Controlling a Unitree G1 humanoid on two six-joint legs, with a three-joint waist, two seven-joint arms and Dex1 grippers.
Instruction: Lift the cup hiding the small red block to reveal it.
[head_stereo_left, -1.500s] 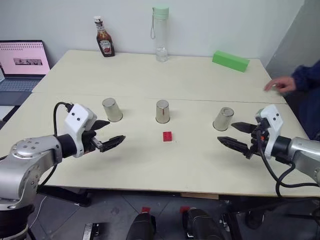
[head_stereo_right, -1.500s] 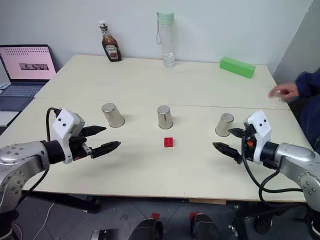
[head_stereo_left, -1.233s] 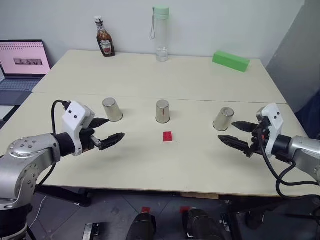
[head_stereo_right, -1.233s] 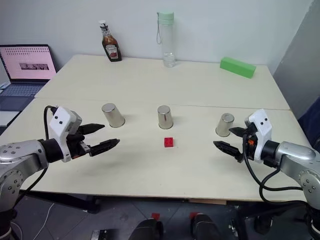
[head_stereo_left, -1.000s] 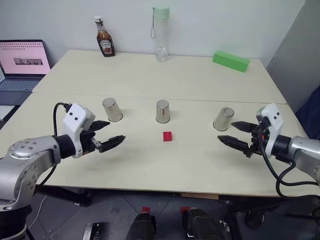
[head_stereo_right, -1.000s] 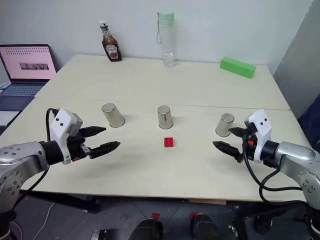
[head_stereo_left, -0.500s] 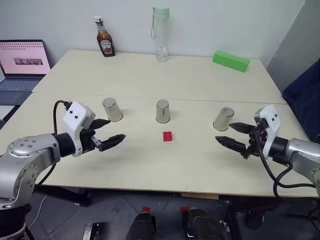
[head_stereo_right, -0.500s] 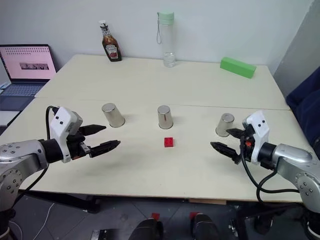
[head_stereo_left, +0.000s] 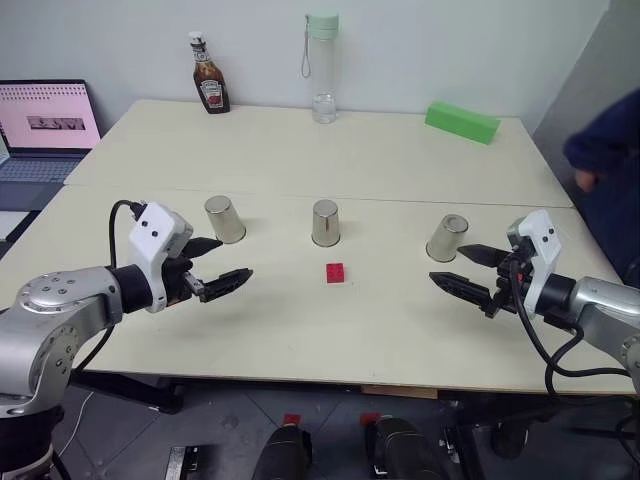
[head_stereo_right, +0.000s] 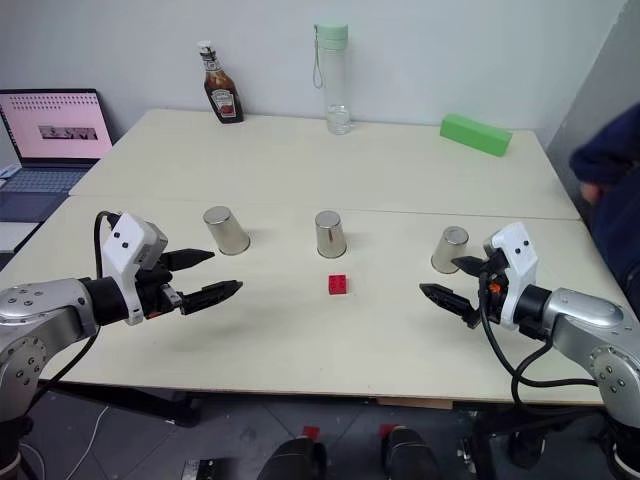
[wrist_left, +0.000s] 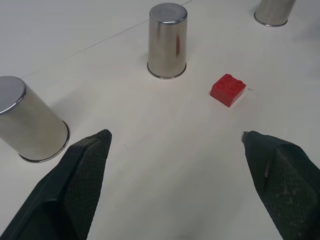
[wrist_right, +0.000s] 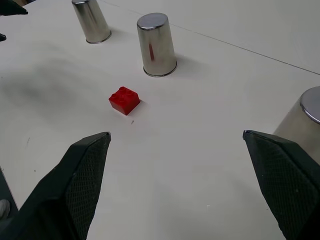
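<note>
Three steel cups stand upside down in a row on the table: a left cup (head_stereo_left: 224, 219), a middle cup (head_stereo_left: 325, 222) and a right cup (head_stereo_left: 446, 238). The small red block (head_stereo_left: 335, 272) lies uncovered on the tabletop just in front of the middle cup, also seen as the red block (wrist_right: 124, 100) in the right wrist view. My left gripper (head_stereo_left: 232, 259) hovers open, near the left cup and apart from it. Beside the right cup, my right gripper (head_stereo_left: 447, 264) is open and holds nothing.
At the back of the table (head_stereo_left: 400, 330) stand a ketchup bottle (head_stereo_left: 209, 74), a clear water bottle (head_stereo_left: 321, 66) and a long green block (head_stereo_left: 461, 121). A laptop (head_stereo_left: 45, 125) sits at the far left. A person in dark blue (head_stereo_left: 605, 150) is at the right edge.
Both grippers, the cups and the red block have kept still. The person's hand left the table's right edge, and a dark blue sleeve now shows there.
</note>
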